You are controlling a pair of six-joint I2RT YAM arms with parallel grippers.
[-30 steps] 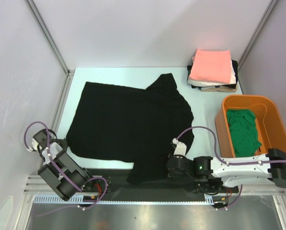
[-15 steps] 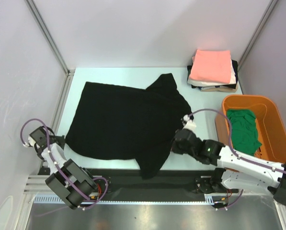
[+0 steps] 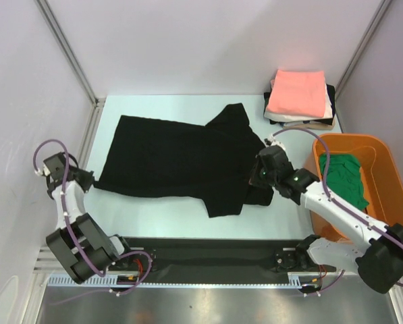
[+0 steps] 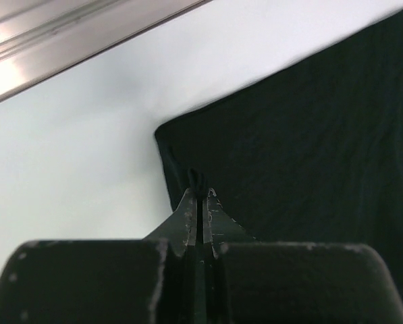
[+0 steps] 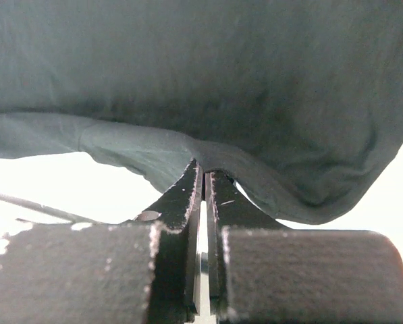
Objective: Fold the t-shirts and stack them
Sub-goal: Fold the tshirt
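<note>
Our left gripper [image 3: 86,181] and, nearer the orange tub [image 3: 346,138], right gripper [image 3: 260,177] are clamped tight on the black t-shirt [image 3: 181,158], seemingly by its hem, so we should carry both evenly.

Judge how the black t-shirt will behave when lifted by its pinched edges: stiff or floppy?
Probably floppy: the black t-shirt sags in a soft fold beside the right hand. Likely light for its size, since small pinches by that and the left hand hold its edges.

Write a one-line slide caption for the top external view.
Left claw and right claw each pinch an edge of the black t-shirt.
</note>
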